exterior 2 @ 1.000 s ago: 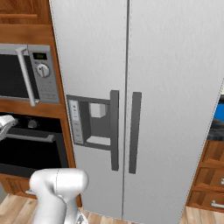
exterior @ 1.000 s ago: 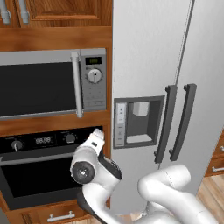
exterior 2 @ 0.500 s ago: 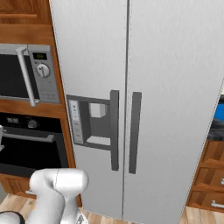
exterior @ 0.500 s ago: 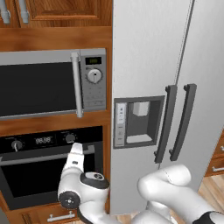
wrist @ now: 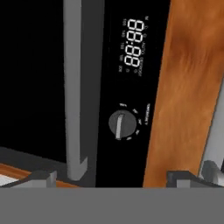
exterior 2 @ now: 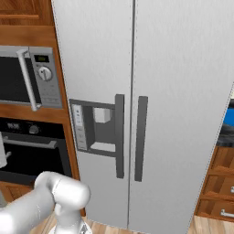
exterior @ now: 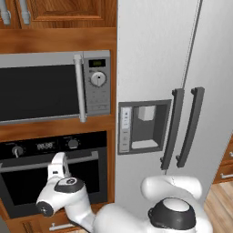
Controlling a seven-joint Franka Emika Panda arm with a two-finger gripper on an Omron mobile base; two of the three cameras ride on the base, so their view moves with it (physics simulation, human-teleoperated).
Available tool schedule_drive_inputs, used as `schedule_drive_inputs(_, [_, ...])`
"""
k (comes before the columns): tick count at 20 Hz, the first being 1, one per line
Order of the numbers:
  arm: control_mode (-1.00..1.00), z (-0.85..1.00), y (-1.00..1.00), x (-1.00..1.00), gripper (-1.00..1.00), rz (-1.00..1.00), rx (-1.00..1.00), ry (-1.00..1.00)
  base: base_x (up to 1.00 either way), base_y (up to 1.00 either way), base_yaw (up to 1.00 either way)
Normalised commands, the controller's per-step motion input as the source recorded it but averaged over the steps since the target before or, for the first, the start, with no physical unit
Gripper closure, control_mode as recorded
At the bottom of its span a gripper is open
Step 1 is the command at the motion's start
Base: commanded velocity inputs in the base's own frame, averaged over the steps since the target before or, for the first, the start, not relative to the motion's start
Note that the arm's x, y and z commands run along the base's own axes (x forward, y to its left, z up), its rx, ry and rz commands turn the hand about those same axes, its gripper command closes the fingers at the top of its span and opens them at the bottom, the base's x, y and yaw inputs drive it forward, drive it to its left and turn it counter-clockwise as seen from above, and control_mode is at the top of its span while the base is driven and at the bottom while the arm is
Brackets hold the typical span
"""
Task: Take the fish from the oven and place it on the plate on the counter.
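The claw (wrist: 109, 177) stands wide open and empty, its two tips still short of the oven's silver bar handle (wrist: 73, 87). By my reading it is lined up to pull the door down, since the oven (exterior: 54, 177) is shut. The fish must lie behind that dark door; I cannot see it. The hand view is rolled, so the handle runs upright, with a knob (wrist: 121, 124) and the digital display (wrist: 132, 48) beside it. Above the oven sits the microwave (exterior: 50, 86); right of it the fridge (exterior: 173, 91).
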Motion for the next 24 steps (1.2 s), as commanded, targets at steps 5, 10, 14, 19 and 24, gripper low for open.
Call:
schedule_drive_inputs(5, [-1.0,-0.64,0.46,0.23,-1.0,-0.06,-0.15,-0.07,0.0,0.0,0.0])
schedule_drive_inputs(10, [-1.0,-0.39,0.47,0.3,-1.0,-0.01,-0.09,-0.03,0.0,0.0,0.0])
schedule_drive_inputs(14, [-1.0,0.05,0.22,0.36,-1.0,0.0,-0.02,0.02,0.0,0.0,0.0])
schedule_drive_inputs(19, [-1.0,0.04,-0.01,-0.29,-1.0,0.0,0.09,-0.07,0.0,0.0,0.0])
schedule_drive_inputs(24, [-1.0,0.29,-0.22,-0.32,-1.0,0.07,0.21,-0.03,0.0,0.0,0.0])
